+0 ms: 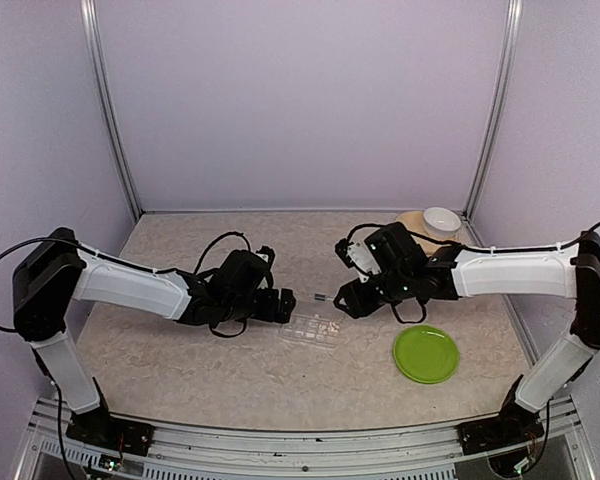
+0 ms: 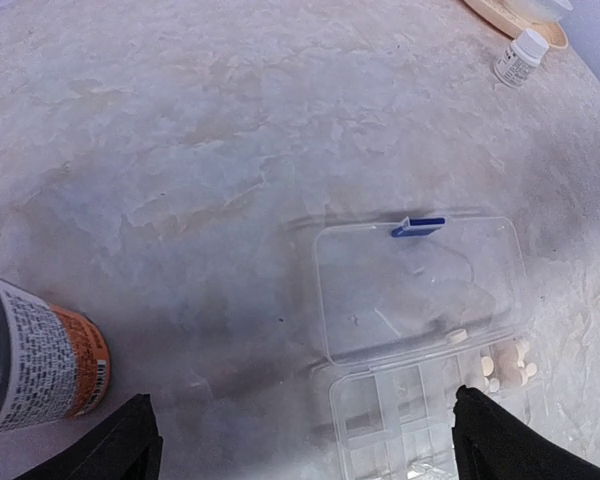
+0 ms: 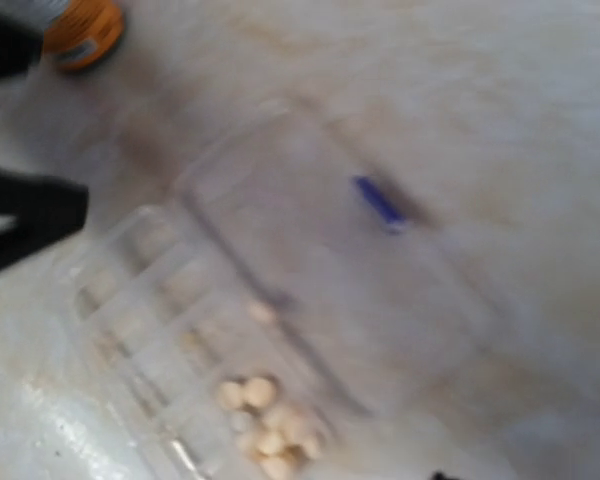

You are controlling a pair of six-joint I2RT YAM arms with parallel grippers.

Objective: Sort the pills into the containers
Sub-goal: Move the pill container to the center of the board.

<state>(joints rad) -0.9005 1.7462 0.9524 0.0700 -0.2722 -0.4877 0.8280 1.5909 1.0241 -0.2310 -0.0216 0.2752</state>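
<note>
The clear pill organiser [image 1: 313, 330] lies open on the table between my two grippers. In the left wrist view its flat lid [image 2: 420, 290] with a blue latch [image 2: 417, 226] lies beyond the compartments [image 2: 400, 415]. Several pale pills [image 2: 502, 366] sit in one compartment at the right, and a single pill [image 2: 456, 337] rests by the hinge. My left gripper [image 2: 310, 450] is open, its fingers [image 2: 130, 440] wide apart over the organiser's near corner. My right gripper [image 1: 342, 300] hovers above the organiser; only a dark fingertip [image 3: 440, 477] shows, and nothing is between the jaws. The blurred right wrist view shows the pills [image 3: 265, 420].
An amber bottle [image 2: 35, 350] stands left of my left gripper. A small white bottle [image 2: 520, 58] stands near a tan dish [image 1: 415, 222] that holds a white bowl [image 1: 441, 220] at the back right. A green plate [image 1: 426, 353] lies at the front right.
</note>
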